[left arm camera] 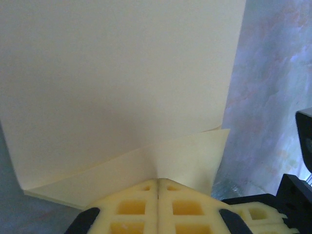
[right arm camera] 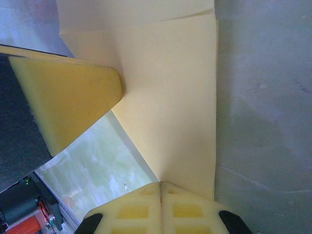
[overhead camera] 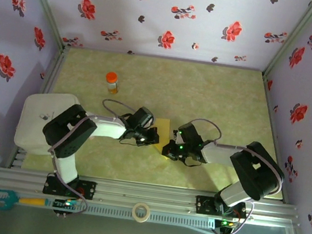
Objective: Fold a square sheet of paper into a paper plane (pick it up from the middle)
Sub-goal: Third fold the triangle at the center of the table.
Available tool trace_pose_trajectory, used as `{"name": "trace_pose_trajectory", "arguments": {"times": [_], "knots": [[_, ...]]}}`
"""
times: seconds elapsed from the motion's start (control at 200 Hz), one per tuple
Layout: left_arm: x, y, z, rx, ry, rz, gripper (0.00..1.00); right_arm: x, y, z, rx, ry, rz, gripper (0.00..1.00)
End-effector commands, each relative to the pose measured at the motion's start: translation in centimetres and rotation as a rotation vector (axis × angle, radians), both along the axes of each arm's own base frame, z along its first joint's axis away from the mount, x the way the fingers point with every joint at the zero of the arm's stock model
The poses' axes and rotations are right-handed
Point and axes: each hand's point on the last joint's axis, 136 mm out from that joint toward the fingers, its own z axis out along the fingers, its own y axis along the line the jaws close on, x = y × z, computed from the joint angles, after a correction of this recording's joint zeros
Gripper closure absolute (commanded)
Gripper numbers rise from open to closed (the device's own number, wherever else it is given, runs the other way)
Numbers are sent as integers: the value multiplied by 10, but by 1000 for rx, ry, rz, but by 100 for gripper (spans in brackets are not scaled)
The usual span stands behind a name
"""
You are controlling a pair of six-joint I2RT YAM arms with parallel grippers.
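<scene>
The square sheet of paper [overhead camera: 164,131] is yellow and lies between my two grippers near the middle of the table. It is creased, with a folded flap lying over the main panel [left arm camera: 122,73]. My left gripper [left arm camera: 158,181] is shut on its lower edge, at the point where the flap [left arm camera: 190,156] meets the panel. My right gripper [right arm camera: 161,184] is shut on a pointed corner of the same sheet [right arm camera: 170,97]. In the top view the left gripper [overhead camera: 152,137] and the right gripper [overhead camera: 170,149] sit close together. A left finger pad [right arm camera: 68,97] presses the paper in the right wrist view.
A small orange-capped bottle [overhead camera: 111,81] stands on the table behind the left arm. A white block [overhead camera: 33,120] sits at the left edge. A tape roll [overhead camera: 141,212] and a teal-headed tool [overhead camera: 2,197] lie on the front rail. Floral walls enclose three sides.
</scene>
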Motion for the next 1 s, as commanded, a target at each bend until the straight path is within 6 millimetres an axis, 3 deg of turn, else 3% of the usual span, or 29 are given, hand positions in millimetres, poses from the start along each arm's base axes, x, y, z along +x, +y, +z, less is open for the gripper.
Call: {"name": "trace_pose_trajectory", "arguments": {"times": [0.0, 0.16, 0.385, 0.78, 0.995], "knots": [[4, -8, 25, -32, -47, -3, 99, -12, -19, -17, -82, 58, -30, 100], [5, -4, 9, -2, -20, 30, 99, -11, -20, -17, -87, 57, -35, 100], [13, 24, -21, 53, 26, 118, 100, -13, -23, -19, -94, 62, -41, 100], [33, 60, -20, 83, 23, 176, 100, -14, -23, -21, -94, 68, -37, 100], [37, 69, -8, 87, 5, 184, 100, -14, -20, -16, -69, 59, -24, 100]]}}
